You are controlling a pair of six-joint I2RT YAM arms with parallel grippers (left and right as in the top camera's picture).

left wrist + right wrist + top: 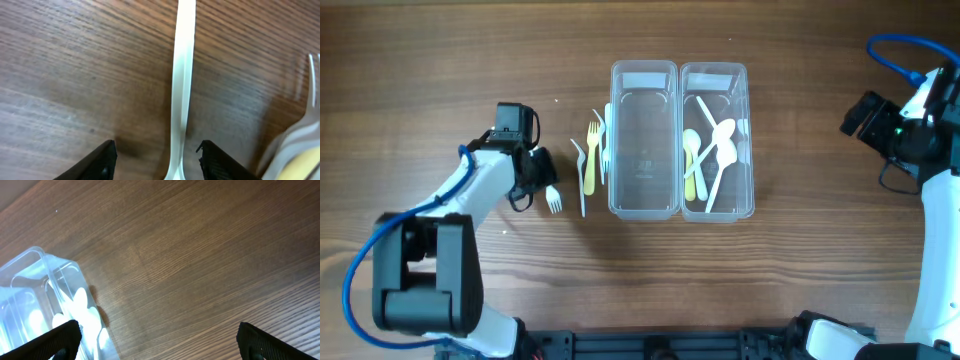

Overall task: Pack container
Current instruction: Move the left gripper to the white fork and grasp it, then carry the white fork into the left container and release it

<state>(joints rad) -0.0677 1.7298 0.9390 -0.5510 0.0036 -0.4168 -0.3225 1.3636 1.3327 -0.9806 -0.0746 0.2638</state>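
Straddling the handle of a white fork (182,75), the left gripper (157,160) stands about half open at the bottom of the left wrist view. Its dark fingertips (102,162) sit on either side of the handle with wood showing between each tip and the plastic, so nothing is clamped. In the overhead view this fork lies left of centre, its tines showing just below the gripper. Close to its right, four more forks (588,160), three white and one yellow, lie beside the empty clear container (643,212) at the middle of the frame. A second container (716,216) touches that one's right side and holds white and yellowish spoons (710,150). The right gripper (160,342), at the upper right of the overhead frame, is spread wide over the bare table (200,255) and holds nothing.
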